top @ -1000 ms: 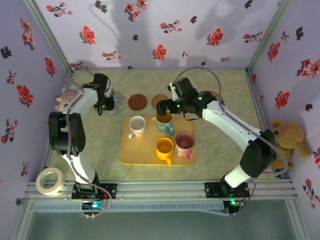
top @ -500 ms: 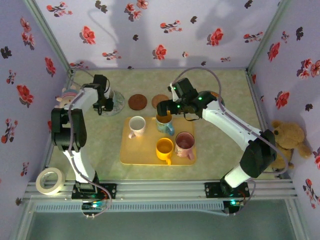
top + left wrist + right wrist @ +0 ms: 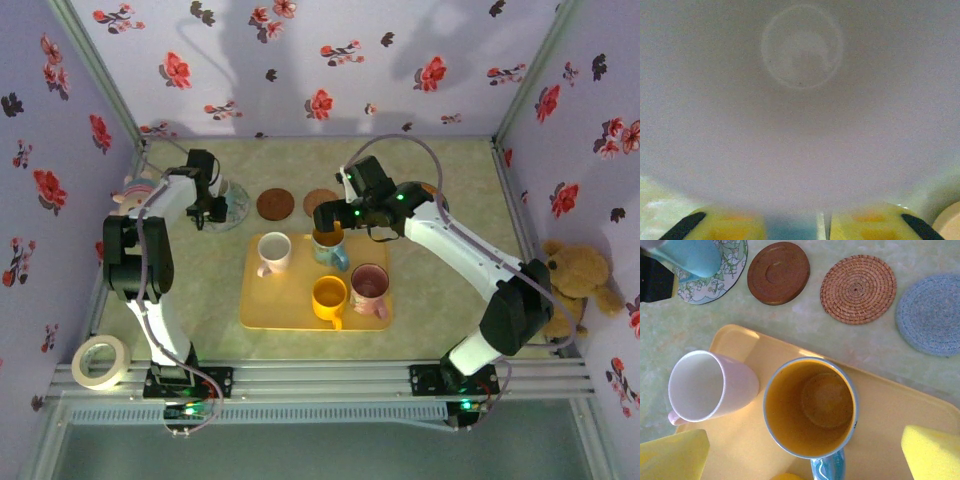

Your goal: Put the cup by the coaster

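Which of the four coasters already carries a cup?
The floral coaster, leftmost in the row: a light blue cup stands on it. The brown coaster, woven coaster and grey coaster are bare.

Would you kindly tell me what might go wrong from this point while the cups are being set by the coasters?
1. The left gripper sits tight against the teal cup at the floral coaster; pulling away carelessly might drag or tip it.
2. The right gripper hangs open over the blue mug on the tray, with the white cup close beside it; a descending finger may knock that cup.
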Controlling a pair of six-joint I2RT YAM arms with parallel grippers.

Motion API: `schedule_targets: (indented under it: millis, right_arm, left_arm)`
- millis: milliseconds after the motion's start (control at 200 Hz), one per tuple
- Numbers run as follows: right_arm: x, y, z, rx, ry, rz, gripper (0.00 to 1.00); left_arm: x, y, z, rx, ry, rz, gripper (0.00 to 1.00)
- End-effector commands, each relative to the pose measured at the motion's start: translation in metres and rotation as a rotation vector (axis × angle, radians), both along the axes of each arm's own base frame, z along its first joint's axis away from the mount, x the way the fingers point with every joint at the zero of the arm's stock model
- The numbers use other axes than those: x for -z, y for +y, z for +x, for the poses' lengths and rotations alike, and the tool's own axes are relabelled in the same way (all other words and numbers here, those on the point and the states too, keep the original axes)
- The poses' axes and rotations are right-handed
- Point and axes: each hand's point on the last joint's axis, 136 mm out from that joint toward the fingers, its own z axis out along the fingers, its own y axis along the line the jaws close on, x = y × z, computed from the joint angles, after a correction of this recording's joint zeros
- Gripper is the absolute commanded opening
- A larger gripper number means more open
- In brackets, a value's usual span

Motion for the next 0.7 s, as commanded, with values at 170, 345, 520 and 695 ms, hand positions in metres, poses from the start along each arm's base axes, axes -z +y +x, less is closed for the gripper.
schedule_targets:
  millis: [170, 345, 520, 695]
  right_arm:
    - [-0.001, -0.005, -0.005, 0.013, -0.01, -0.01, 1.0]
    - [-0.006, -0.007, -0.007, 0.011, -0.02, -0.003, 1.0]
    - [-0.013, -0.009, -0.013, -0.013, -0.038, 0.012, 1.0]
    - [-0.024, -0.016, -0.022, -0.033, -0.059, 0.008, 1.0]
  left_arm:
    - [-0.015, 0.004, 0.001, -0.005, -0.029, 0.003, 0.53]
    - [-0.042, -0.001, -0.002, -0.016, -0.079, -0.03, 0.67]
    - [-0.079, -0.017, -0.02, -0.018, -0.144, -0.125, 0.77]
    - [-0.112, -0.043, -0.05, 0.028, -0.203, -0.214, 0.85]
